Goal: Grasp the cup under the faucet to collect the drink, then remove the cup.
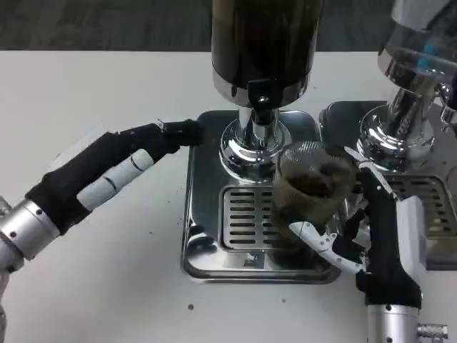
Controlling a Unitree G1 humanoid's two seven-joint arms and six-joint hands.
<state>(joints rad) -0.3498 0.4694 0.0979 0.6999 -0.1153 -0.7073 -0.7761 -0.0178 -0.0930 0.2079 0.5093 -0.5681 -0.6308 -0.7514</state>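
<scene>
Crowding the cup (311, 191): dispenser (263, 50), second dispenser (418, 78), drip tray (207, 214)

cup (308, 191): ribbed clear glass | drip tray (202, 236): glossy polished metal | table (100, 286): matt white

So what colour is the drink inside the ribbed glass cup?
Dark brown, seen in the head view inside the clear ribbed glass cup.

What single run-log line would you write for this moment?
right hand: holds ribbed cup of dark drink, right of faucet | left hand: fingertips at drip tray edge | phase: removing cup
</scene>
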